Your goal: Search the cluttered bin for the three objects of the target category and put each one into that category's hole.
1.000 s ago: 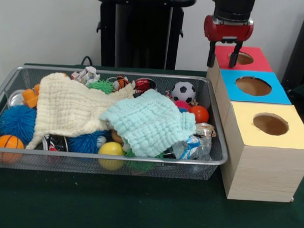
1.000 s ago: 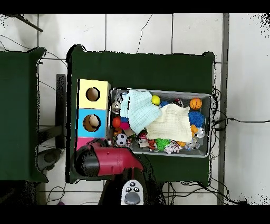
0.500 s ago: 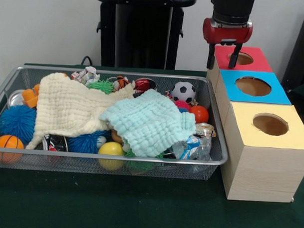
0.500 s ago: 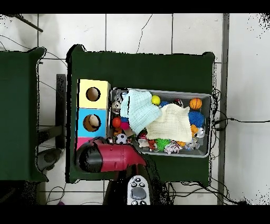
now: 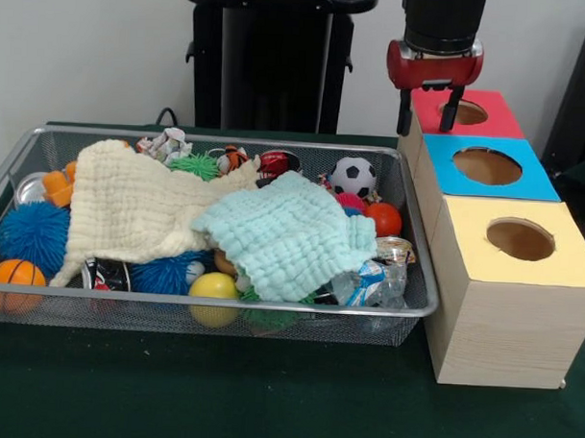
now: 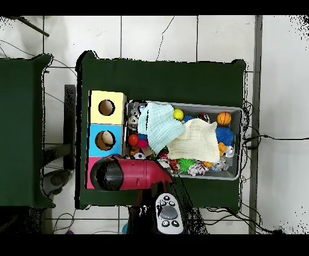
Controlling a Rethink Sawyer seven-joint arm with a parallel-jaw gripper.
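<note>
One pincer above red-topped box, fingers apart, empty; bin cluttered.

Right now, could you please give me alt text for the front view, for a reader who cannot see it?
A wire mesh bin of balls, toys and two knitted cloths sits beside red, blue and yellow-topped boxes. The gripper hangs open and empty over the red-topped box. A crumpled clear bottle lies at the bin's near corner.

One camera stands across the table, close and low, facing the pedestal at twelve o'clock. The other hangs high overhead, looking straight down, robot base at six o'clock. Both take in the bin and the boxes.
</note>
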